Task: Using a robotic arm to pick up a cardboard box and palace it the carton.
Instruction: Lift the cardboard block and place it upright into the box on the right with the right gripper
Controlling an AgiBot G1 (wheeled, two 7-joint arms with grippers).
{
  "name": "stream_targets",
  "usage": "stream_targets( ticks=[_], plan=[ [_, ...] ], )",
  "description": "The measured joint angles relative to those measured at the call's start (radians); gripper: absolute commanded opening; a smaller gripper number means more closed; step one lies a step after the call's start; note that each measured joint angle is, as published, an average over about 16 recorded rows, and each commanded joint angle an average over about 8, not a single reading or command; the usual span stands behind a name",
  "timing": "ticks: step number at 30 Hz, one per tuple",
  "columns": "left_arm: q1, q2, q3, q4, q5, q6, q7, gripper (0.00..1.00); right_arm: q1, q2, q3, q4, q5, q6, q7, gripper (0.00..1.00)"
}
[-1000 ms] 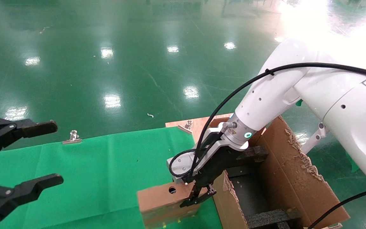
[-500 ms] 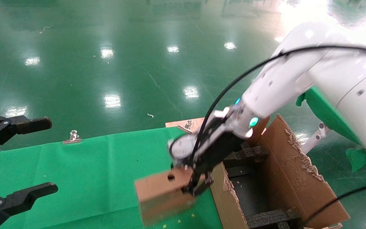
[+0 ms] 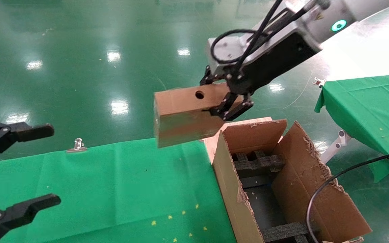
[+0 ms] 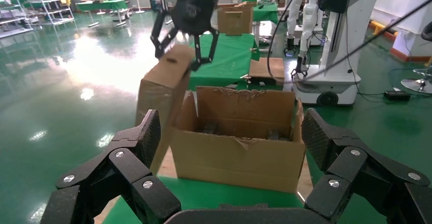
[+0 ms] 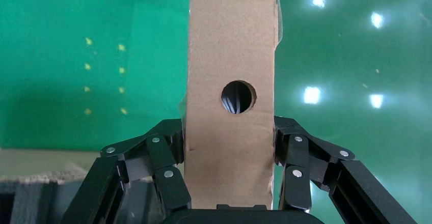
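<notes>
Glossy green floor (image 3: 79, 67) surrounds our workspace, with a green-clothed surface (image 3: 113, 189) in front of us and a second green-clothed surface (image 3: 366, 104) off to our right. Our right arm, the robotic arm (image 3: 316, 20), reaches in from the upper right of the head view, raised high and angled down toward our left, its teal ring glowing and black cable looping over the wrist. Its right end effector (image 3: 224, 98) is clamped on one end of the single cardboard box (image 3: 184, 114); in the right wrist view the fingers (image 5: 168, 168) press both long sides of the cardboard box (image 5: 232, 96) just below its one round hole. We see the box held in the air, level, above the near surface's far edge and just beside the one carton (image 3: 282, 189), not yet over its opening. That carton stands open at the surface's right end, ragged flaps up, black foam inserts inside. Our left end effector (image 3: 22, 165) hovers at the left edge over the green cloth, spread wide and holding nothing; its wrist view shows two black fingers (image 4: 127, 168) parted. Several metal clips (image 3: 76, 145) pin the cloths
</notes>
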Motion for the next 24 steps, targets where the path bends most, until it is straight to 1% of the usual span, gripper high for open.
stream_targets(
  ticks=[7,17,24],
  plan=[
    [0.0,0.0,0.0,0.0,0.0,0.0,0.0,1.0,0.105,0.101,-0.108,0.01,0.02,-0.002,0.01,0.0],
    [0.0,0.0,0.0,0.0,0.0,0.0,0.0,1.0,0.239,0.324,-0.305,0.103,0.01,-0.001,0.063,0.0],
    [0.0,0.0,0.0,0.0,0.0,0.0,0.0,1.0,0.288,0.463,-0.418,0.189,0.01,0.009,0.113,0.0]
  ],
)
